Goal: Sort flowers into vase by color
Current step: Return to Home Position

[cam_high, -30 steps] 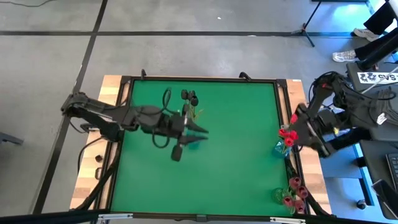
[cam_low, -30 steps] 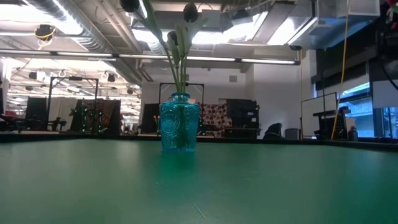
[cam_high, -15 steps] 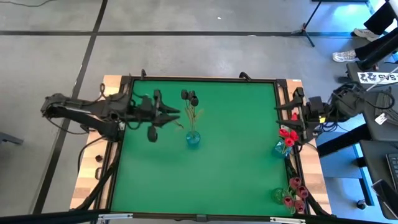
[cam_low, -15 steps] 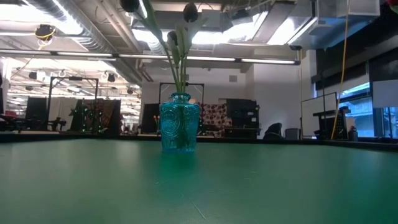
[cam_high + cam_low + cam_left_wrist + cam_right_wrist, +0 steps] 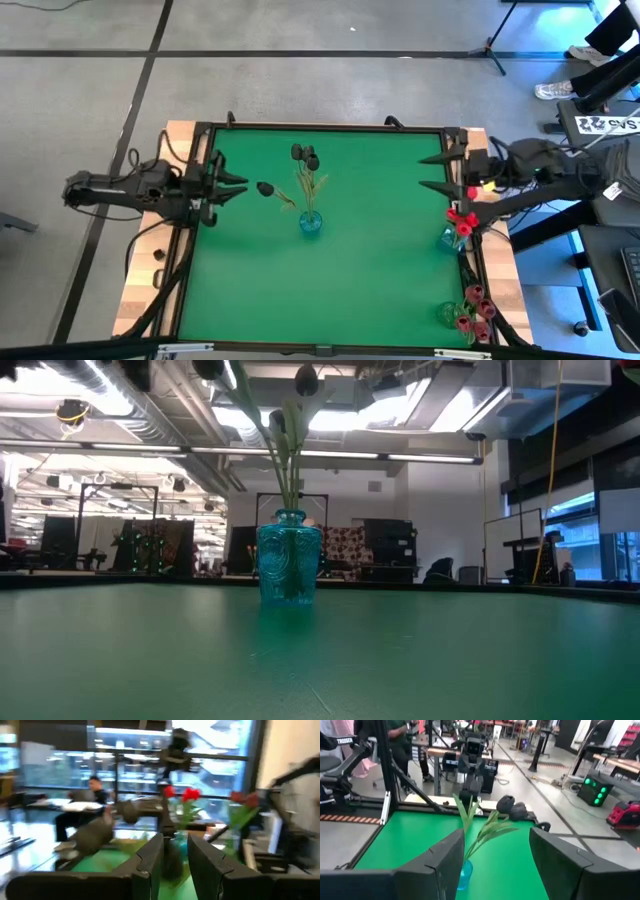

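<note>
A blue glass vase (image 5: 310, 223) stands on the green table, left of centre, and holds four black tulips (image 5: 305, 156); one head (image 5: 265, 188) leans toward the left arm. The vase also shows in the low view (image 5: 289, 570) and the right wrist view (image 5: 465, 872). Red tulips (image 5: 460, 215) stand in a vase at the right edge, and maroon-pink tulips (image 5: 475, 305) in a vase at the near right corner. My left gripper (image 5: 240, 187) is open and empty at the left edge, pointing at the leaning head. My right gripper (image 5: 432, 172) is open and empty at the right edge, pointing over the table.
A black frame and wooden border (image 5: 180, 140) run round the green mat. The near half of the mat (image 5: 330, 300) holds only the vase of maroon-pink tulips. A seated person (image 5: 92, 787) and the right arm (image 5: 175, 750) show beyond the table in the left wrist view. A person's shoe (image 5: 553, 90) shows at the far right.
My left gripper has drawn back from over the blue vase toward the table's left edge, staying open and empty. My right gripper has moved from beside the red tulips toward the far edge and turned level, pointing over the table. The flowers and vases have stayed still.
</note>
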